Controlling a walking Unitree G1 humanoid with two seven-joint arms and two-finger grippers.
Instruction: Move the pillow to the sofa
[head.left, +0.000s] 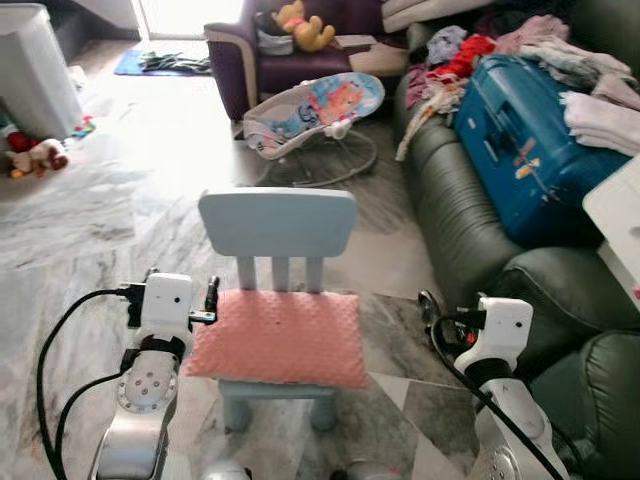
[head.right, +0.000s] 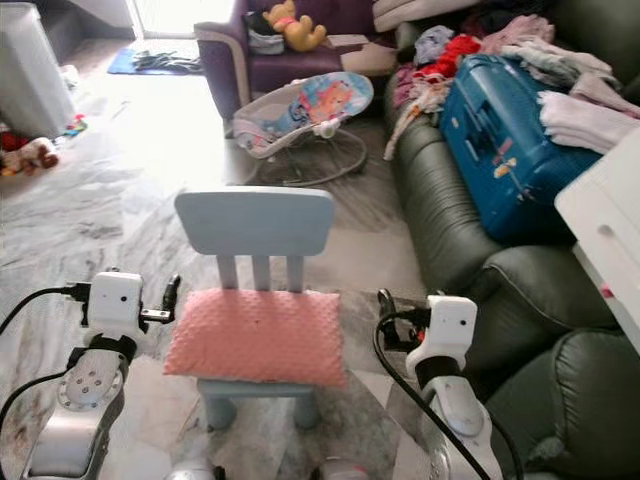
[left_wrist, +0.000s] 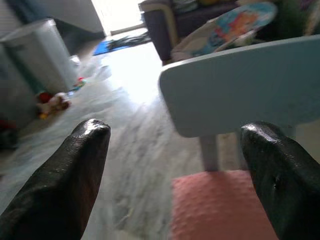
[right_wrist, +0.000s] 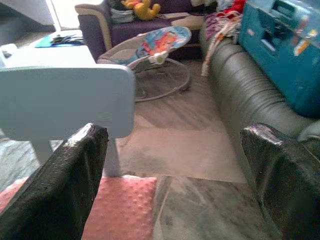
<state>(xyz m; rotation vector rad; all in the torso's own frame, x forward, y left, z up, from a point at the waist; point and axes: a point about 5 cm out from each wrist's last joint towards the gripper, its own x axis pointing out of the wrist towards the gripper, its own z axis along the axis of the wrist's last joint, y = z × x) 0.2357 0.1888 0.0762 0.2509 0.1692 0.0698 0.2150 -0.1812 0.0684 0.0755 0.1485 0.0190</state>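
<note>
A pink dotted pillow (head.left: 280, 338) lies flat on the seat of a small light-blue child's chair (head.left: 277, 222). My left gripper (left_wrist: 175, 134) hovers just off the pillow's left edge, open, with nothing between its black fingers (left_wrist: 75, 170). To the right of the chair, my right gripper (right_wrist: 175, 135) is also open and empty; it sits between the pillow's right edge and the sofa. The dark green leather sofa (head.left: 470, 225) runs along the right side.
A blue suitcase (head.left: 530, 150) and piles of clothes (head.left: 590, 95) cover the sofa's far cushions. A baby bouncer (head.left: 315, 112) stands behind the chair, with a purple armchair (head.left: 250, 60) beyond it. A grey bin (head.left: 35, 70) and toys (head.left: 35, 155) are at far left. A white surface (head.left: 620, 215) juts in at right.
</note>
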